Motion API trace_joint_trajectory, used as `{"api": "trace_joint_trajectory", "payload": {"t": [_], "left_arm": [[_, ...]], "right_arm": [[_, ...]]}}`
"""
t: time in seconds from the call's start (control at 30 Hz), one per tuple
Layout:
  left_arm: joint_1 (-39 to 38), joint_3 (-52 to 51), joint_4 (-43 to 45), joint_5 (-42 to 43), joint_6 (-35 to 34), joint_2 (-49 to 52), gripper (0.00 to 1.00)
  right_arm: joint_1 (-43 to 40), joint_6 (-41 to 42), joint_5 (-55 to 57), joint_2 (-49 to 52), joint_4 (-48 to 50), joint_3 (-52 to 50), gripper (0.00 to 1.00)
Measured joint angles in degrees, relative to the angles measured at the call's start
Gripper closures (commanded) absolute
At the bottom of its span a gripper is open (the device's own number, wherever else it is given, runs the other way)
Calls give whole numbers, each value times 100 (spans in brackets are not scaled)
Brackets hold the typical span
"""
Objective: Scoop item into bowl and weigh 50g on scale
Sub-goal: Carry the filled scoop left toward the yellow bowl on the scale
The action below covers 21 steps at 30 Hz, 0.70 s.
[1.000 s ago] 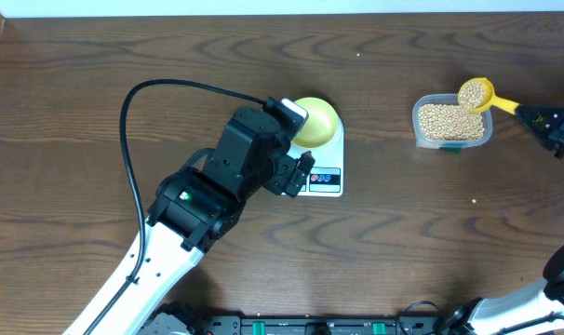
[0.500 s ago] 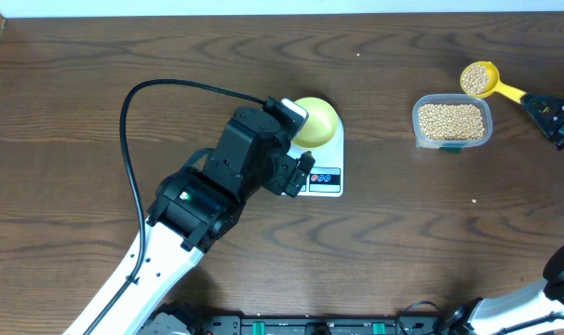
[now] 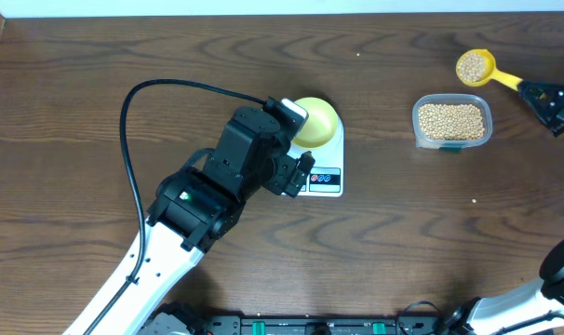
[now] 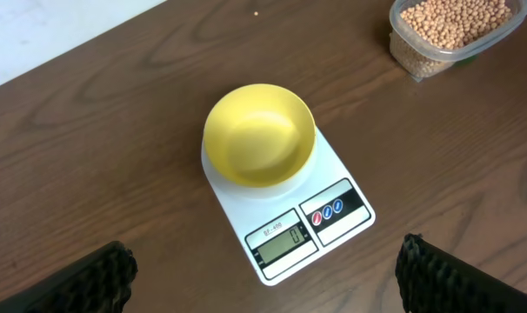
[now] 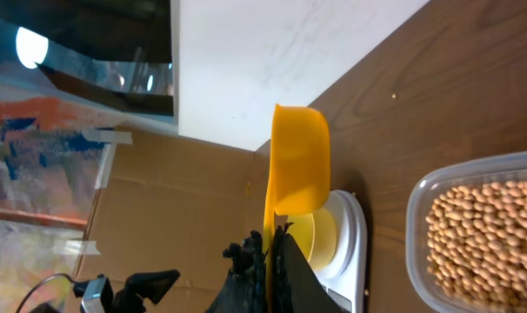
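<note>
The pale yellow bowl (image 4: 259, 135) stands empty on the white scale (image 4: 333, 213), whose display reads 0. My left gripper (image 4: 266, 276) hovers open over the scale's front edge, with nothing between its fingers. Tan beans (image 3: 451, 118) fill a clear tub (image 3: 420, 130) at the right. My right gripper (image 3: 535, 92) is shut on the handle of a yellow scoop (image 3: 474, 67). The scoop is heaped with beans and sits just beyond the tub's far right corner. In the right wrist view the scoop (image 5: 296, 161) is seen edge-on left of the tub (image 5: 481, 230), with the bowl (image 5: 309, 239) far behind it.
The left arm (image 3: 217, 186) and its black cable (image 3: 133, 102) lie over the table left of the scale (image 3: 324, 179). A white wall borders the table's far side, and a cardboard sheet its left side.
My right gripper has carried the loaded scoop from above the tub to just past its far edge. The left arm has not moved.
</note>
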Motion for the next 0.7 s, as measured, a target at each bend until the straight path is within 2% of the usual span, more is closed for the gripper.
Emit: {"api": "trace_joint_trajectory", "payload": {"t": [0.7], "left_arm": [[0,0,0,0,2,0,2]], "right_arm": [[1580,2175,549,0,2170,-7,99]]}}
